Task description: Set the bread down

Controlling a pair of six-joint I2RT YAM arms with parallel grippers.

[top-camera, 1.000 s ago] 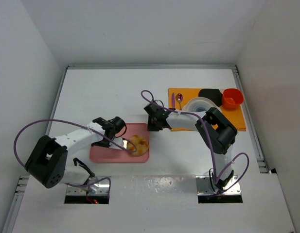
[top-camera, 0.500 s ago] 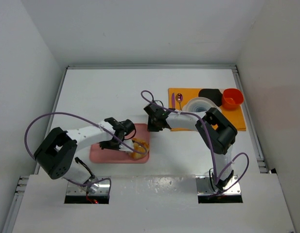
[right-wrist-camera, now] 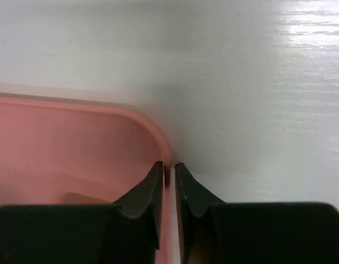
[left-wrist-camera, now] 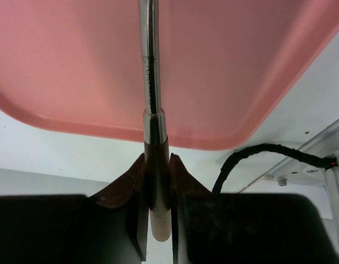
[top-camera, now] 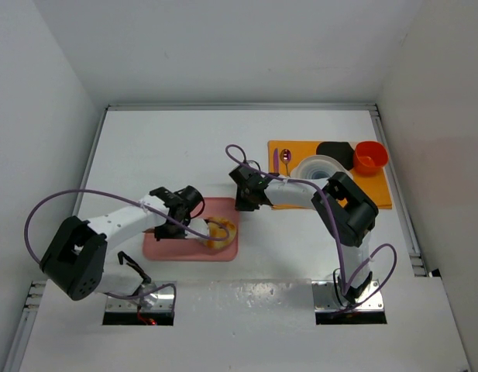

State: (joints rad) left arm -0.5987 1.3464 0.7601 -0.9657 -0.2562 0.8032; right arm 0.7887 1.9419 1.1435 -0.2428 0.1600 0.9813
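Observation:
The bread (top-camera: 221, 232), a small golden-brown bun, lies at the right end of a pink tray (top-camera: 170, 246). My left gripper (top-camera: 182, 217) hovers over the tray's left end and is shut on the brown handle of a metal-shafted utensil (left-wrist-camera: 149, 66). The shaft reaches across the tray (left-wrist-camera: 240, 82) toward the bread. In the left wrist view the left gripper (left-wrist-camera: 157, 160) clamps the handle on both sides. My right gripper (top-camera: 244, 203) sits at the tray's far right corner. In the right wrist view its jaws (right-wrist-camera: 170, 168) stand a narrow slit apart astride the tray's rim (right-wrist-camera: 158, 137).
An orange mat (top-camera: 378, 194) lies at the right. It holds a purple spoon (top-camera: 285, 159), stacked white bowls (top-camera: 319, 168), a black item (top-camera: 335, 149) and a red cup (top-camera: 370, 156). A black cable (left-wrist-camera: 251, 157) runs near the table's front rail.
My left arm swung in toward the bread and drew back a little. The bread shifted slightly at the tray's right end. The right arm stayed put.

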